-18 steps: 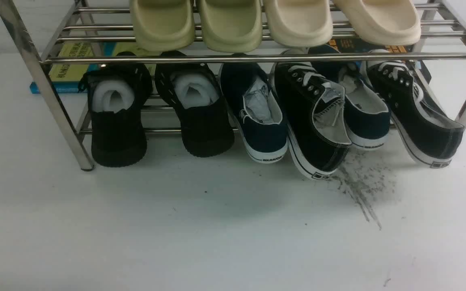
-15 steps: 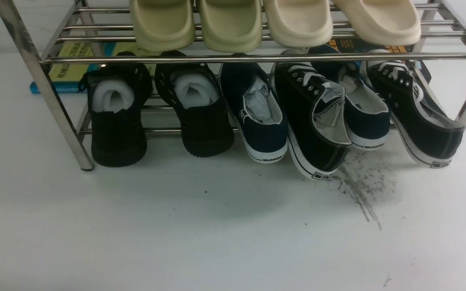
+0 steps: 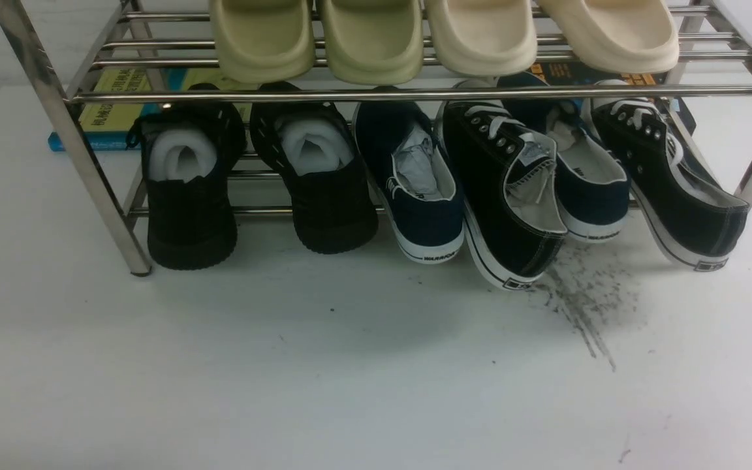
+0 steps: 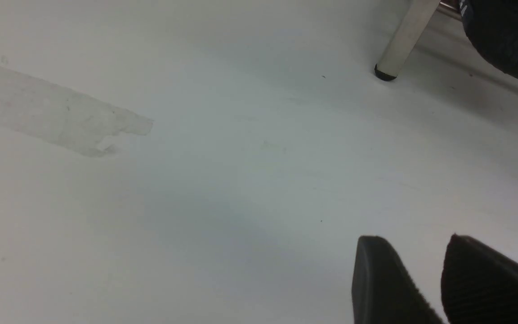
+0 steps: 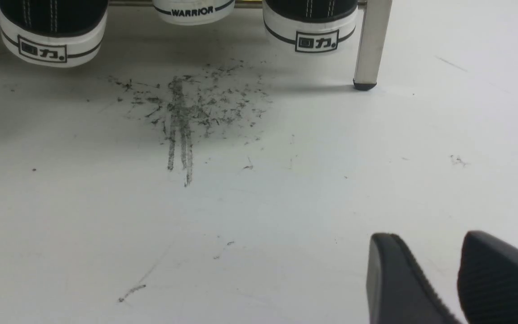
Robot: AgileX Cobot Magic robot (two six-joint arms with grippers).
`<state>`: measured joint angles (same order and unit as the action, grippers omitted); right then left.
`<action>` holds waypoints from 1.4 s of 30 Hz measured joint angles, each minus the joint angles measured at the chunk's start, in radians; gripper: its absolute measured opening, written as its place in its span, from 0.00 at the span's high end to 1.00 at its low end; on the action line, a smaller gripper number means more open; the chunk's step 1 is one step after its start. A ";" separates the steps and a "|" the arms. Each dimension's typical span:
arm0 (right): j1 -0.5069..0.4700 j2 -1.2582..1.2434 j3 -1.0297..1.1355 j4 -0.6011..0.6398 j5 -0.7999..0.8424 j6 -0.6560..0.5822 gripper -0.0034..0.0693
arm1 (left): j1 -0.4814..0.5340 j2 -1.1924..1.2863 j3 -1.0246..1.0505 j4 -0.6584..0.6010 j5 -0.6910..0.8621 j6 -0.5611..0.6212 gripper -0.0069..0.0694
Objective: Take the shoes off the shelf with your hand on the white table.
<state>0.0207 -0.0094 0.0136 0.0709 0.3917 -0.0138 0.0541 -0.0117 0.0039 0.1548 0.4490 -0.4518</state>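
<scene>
The right gripper (image 5: 425,265) hangs low over the white table (image 3: 284,391), fingers apart, nothing between them. The left gripper (image 4: 414,270) is likewise parted and empty. Beyond the right one: scuff patch (image 5: 187,108), then a WARRIOR heel of the shoes (image 5: 194,10). From the robot, the navy pair lies at 12 and 1 o'clock on the lower tier of the shelf (image 3: 415,95), heels toward 6, toes toward 12. Right arm judged nearer.

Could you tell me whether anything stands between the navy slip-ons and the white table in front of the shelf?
The white table before them is bare. The left navy slip-on is unobstructed; a black lace-up sneaker partly covers the right navy slip-on, and the shelf rail crosses above both.
</scene>
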 joint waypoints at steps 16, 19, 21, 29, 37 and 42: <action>0.000 0.000 0.000 0.000 0.000 0.000 0.63 | 0.000 0.000 0.000 0.000 0.000 0.000 0.60; 0.000 0.000 0.000 0.000 0.000 0.000 0.63 | 0.000 0.000 0.000 0.000 0.000 0.000 0.60; 0.000 0.000 0.000 0.000 0.000 0.000 0.63 | 0.000 0.000 0.000 0.000 0.000 0.000 0.60; 0.000 0.000 0.000 0.000 0.000 0.000 0.63 | 0.000 0.000 0.000 0.000 0.000 0.000 0.60; 0.000 0.000 0.000 0.000 0.000 0.000 0.63 | 0.000 0.000 0.000 0.000 0.000 0.000 0.60; 0.000 0.000 0.000 0.237 0.003 0.136 0.63 | 0.000 0.000 0.000 0.000 0.000 0.000 0.60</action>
<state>0.0207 -0.0094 0.0136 0.3079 0.3947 0.1222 0.0541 -0.0117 0.0039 0.1548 0.4490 -0.4518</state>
